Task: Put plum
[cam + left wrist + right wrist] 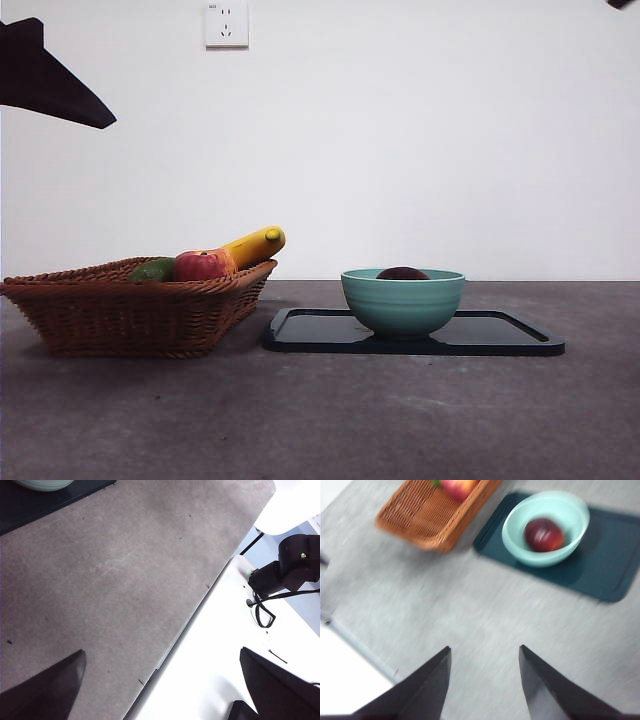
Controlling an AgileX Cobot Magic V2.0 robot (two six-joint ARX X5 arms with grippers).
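**Plum seated in bowl; both grippers clear of the work area**

The plum (543, 534) lies inside the light green bowl (403, 300), resting on the bowl's floor. In the front view only its dark top shows above the rim. The bowl stands on the dark tray (520, 338), toward the tray's end nearer the basket.

The woven basket (130, 310) sits beside the tray on the grey table (330, 420), near it but not touching. It holds a red-and-yellow apple (203, 265), a green fruit (152, 270) and a banana (255, 245) whose tip overhangs the basket's rim.

The right gripper (485, 675) hangs above bare table, well apart from bowl and basket. Its jaws are spread and hold nothing.

The left gripper (162, 680) hangs over the table's edge, away from the tray. Its jaws are spread wide and hold nothing.

A wall socket (226, 24) is mounted on the white wall behind.
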